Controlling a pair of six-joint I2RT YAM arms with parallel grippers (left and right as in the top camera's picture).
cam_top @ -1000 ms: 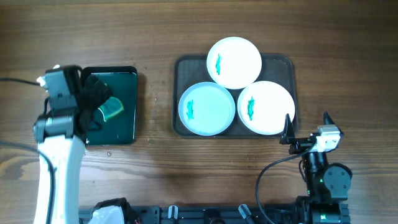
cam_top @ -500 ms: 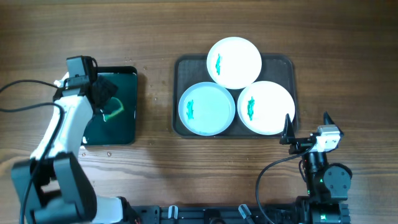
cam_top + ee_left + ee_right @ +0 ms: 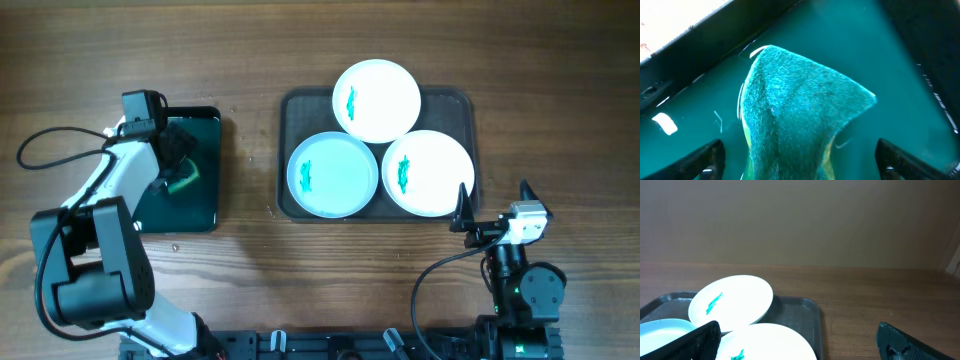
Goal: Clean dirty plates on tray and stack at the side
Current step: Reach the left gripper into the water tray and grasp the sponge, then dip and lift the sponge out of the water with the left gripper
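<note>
Three plates lie on the dark tray [image 3: 455, 105]: a white plate [image 3: 377, 100] at the back, a pale blue plate [image 3: 333, 175] at the front left, a white plate [image 3: 429, 172] at the front right. Each has a teal smear. My left gripper [image 3: 172, 160] is open over the small black tray [image 3: 205, 205] of green water, its fingers either side of the sponge [image 3: 795, 120], apart from it. My right gripper [image 3: 465, 215] is open and empty, just in front of the tray's right front corner. The right wrist view shows the back white plate [image 3: 732, 301] and the front right plate [image 3: 767, 342].
The black water tray stands at the left of the wooden table [image 3: 250, 50]. A cable [image 3: 60, 145] loops left of the left arm. The right arm's base [image 3: 520, 290] is at the front right.
My left arm has swung right and forward over the water tray, and its gripper has come down around the sponge. The right arm and the plates have not moved.
</note>
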